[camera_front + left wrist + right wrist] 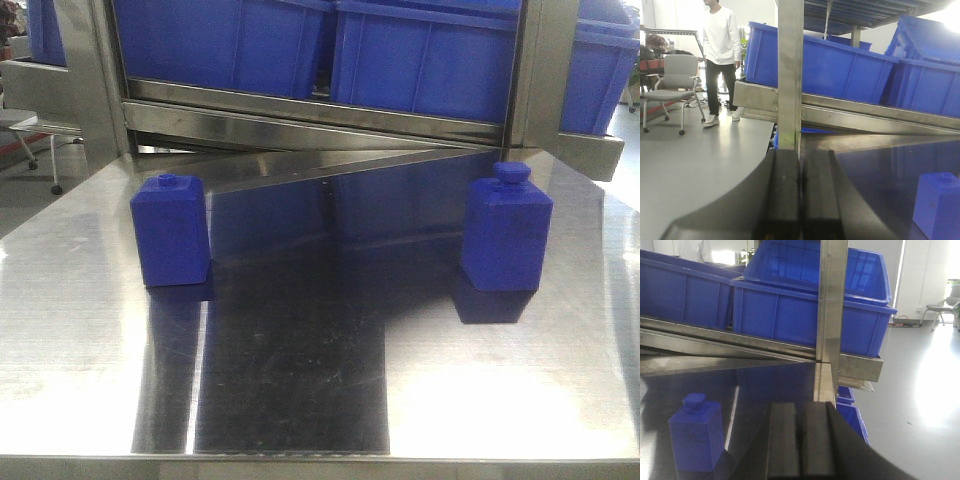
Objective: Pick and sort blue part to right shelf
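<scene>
The right hand [800,412] has its two fingers pressed flat together and grips nothing. The left hand [800,155] is the same. The blue part [695,435] stands upright on the counter [320,400], ahead of the right hand and off to its left, untouched.

It looks like rigid, light plastic with smooth faces, so it should not crush but could slip. The flat body sides below the sloped shoulders seem the best hold, not the round cap.

The polished counter would likely let it skate if nudged. Beyond the hand, the right shelf [857,366] carries large blue bins [790,315] behind a steel post [832,300]. Open floor [920,390] lies to the right.
</scene>
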Motion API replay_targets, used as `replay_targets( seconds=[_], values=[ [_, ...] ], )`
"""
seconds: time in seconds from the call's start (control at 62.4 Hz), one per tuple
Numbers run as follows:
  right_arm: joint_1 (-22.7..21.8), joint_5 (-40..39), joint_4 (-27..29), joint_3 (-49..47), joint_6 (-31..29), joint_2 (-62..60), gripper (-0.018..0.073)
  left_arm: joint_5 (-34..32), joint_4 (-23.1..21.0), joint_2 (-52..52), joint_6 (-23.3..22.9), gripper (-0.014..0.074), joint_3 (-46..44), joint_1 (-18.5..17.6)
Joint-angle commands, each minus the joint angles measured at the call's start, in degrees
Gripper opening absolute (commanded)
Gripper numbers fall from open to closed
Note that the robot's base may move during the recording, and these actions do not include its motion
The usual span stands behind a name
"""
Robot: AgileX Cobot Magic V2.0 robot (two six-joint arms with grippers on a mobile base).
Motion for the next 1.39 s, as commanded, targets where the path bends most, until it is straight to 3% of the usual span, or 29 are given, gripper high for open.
replay_targets(
  seconds=[0.0, 0.914, 1.378],
  values=[
    [-0.37, -5.06, 0.21, -1.19, -0.08, -1.31, 0.0051, -4.9, -0.49, -1.18, 0.0, 0.0123, 1.21, 0.12],
    [-0.37, -3.83, 0.21, -1.19, -0.08, -1.31, 0.0051, -4.9, -0.49, -1.18, 0.0, 0.0123, 1.21, 0.12],
    [-0.32, 6.58, -3.18, -7.76, -0.08, 1.04, 0.0051, -4.9, -0.49, -1.18, 0.0, 0.0123, 1.21, 0.12]
  ],
)
